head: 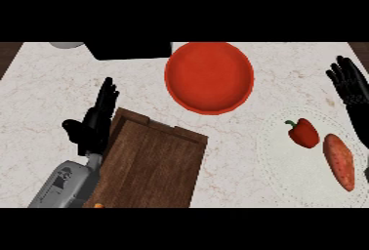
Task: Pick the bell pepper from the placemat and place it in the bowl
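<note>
Head view shows the right hand point(349, 83) at the far right edge of the worktop point(43, 97), its fingers point(338, 73) straight and spread, holding nothing, pointing toward the far side. It hangs above and to the right of the placemat point(288, 171), apart from everything on it. The left hand point(93, 122) sits at the left, fingers straight and upright, holding nothing, just beside the left edge of a dark wooden box point(151, 166) that rises from the lower middle of the view.

On the pale round placemat at the lower right lies the red bell pepper point(305, 132), green stem toward the upper left. Just beside it, to its right and nearer the view's lower edge, lies an orange sweet potato point(339, 161), long and tilted; whether the two touch cannot be told. The red bowl point(210, 77) stands on the marbled worktop up and left of the placemat, near the middle top, with bare worktop between it and the pepper. Behind the bowl's left side sits a black block point(130, 50), and a grey rounded thing point(66, 45) shows at the top left edge. A small orange speck point(98, 205) peeks out at the bottom edge by the box.
</note>
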